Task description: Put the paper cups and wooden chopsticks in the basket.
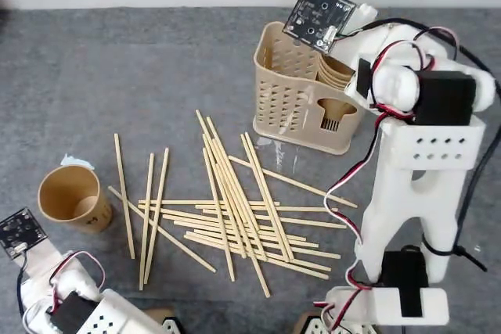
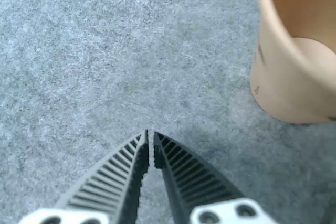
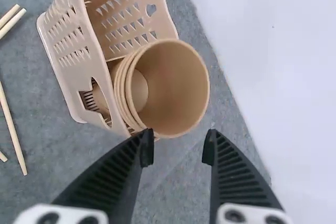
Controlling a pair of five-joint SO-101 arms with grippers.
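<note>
At far right we see the right gripper (image 3: 177,142), partly open, poised over the stack of paper cups (image 3: 163,87) nested in the basket (image 3: 68,40). At near left the left gripper (image 2: 151,136), pressed together and empty, hangs over the grey mat (image 1: 117,76) beside a lone paper cup (image 1: 70,197). Wooden chopsticks (image 1: 232,213) lie scattered between.

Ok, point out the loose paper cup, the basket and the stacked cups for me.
loose paper cup (image 1: 70,193): high view, inside of its open mouth.
basket (image 1: 291,119): high view, on its perforated side wall.
stacked cups (image 3: 168,85): right wrist view, inner wall of the outermost cup.
</note>
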